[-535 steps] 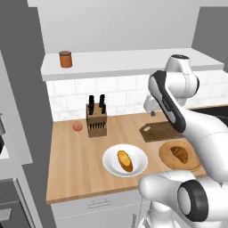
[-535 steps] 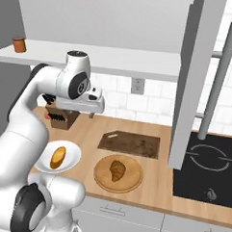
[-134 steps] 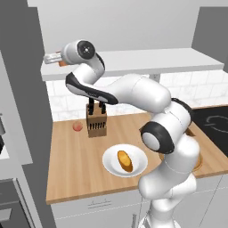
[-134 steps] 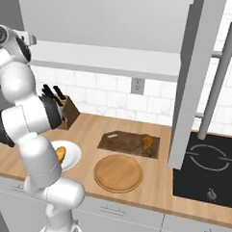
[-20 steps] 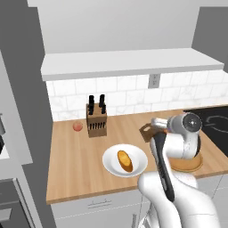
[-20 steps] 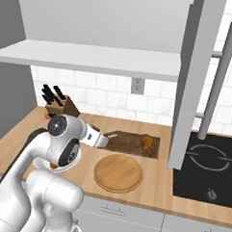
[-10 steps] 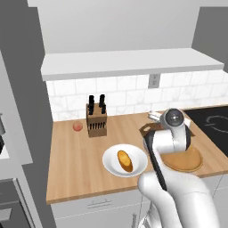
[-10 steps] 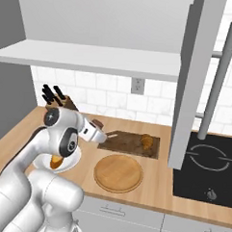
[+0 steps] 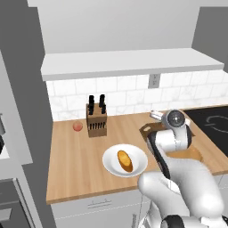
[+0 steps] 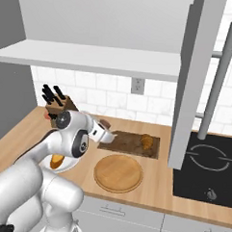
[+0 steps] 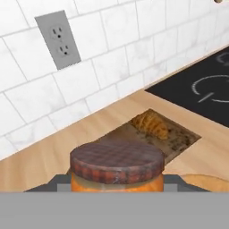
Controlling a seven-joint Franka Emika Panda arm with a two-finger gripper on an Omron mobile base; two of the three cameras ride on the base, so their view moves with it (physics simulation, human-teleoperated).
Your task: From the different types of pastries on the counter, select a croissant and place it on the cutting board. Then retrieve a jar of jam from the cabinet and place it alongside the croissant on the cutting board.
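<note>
The wooden tabletop (image 10: 148,182) carries everything in play. On it the dark cutting board (image 10: 131,143) lies a little in front of the tiled wall, and the croissant (image 10: 146,140) already rests on the board's right end, so the first half of the task looks done. The jam jar (image 11: 117,169) is out of the cabinet and sits between the fingers, which are closed on it just below its checked lid; in the right base view the gripper (image 10: 103,133) hangs at the board's left edge, above the tabletop. What remains, by my reading, is to set the jar down on the bare part of the board beside the croissant and let go.

Around it: the hob (image 10: 204,164) to the right, a round wooden board (image 10: 118,173) in front, a white plate (image 9: 125,160) with a bread roll (image 9: 124,160), the knife block (image 9: 96,121) and a small apple (image 9: 78,126) to the left. None of these lies on the short way to the board.
</note>
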